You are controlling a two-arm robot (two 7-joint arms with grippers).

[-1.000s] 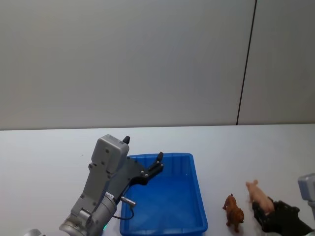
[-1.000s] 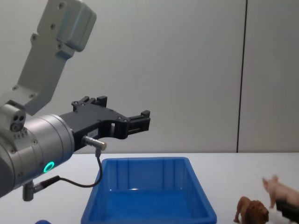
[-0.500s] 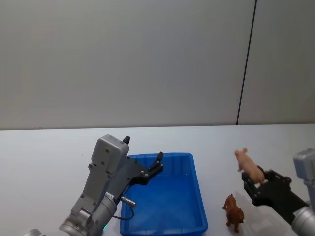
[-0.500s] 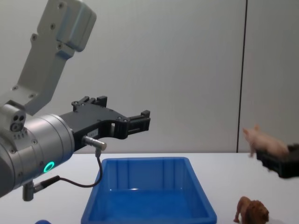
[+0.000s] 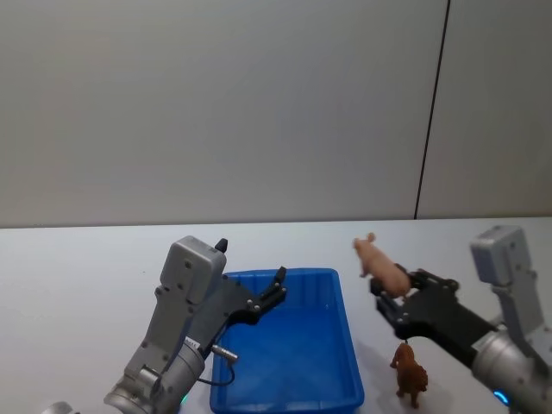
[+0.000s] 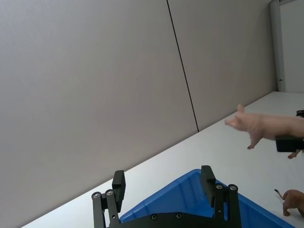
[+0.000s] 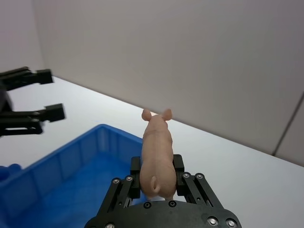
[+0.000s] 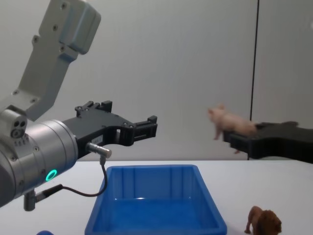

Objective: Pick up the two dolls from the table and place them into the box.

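We clamp the pale pink plastic pig (image 5: 380,266) in our right gripper (image 5: 390,295); the rectangular bright blue plastic bin (image 5: 348,345) lies lower-left of it; left gripper (image 6: 163,179) hovers wide, lower left.

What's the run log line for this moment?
right gripper: shut on pig, raised just right of box | left gripper: open, over box's left side | lion: on table, right of box

Pig (image 5: 382,268): pale pink. Lion (image 5: 410,373): brown. Box (image 5: 293,355): bright blue, ribbed walls. Counter (image 5: 78,276): plain white. Left gripper (image 6: 162,175), right gripper (image 7: 157,166): black. Arms (image 5: 185,278): light grey. Wall (image 5: 216,103): grey.
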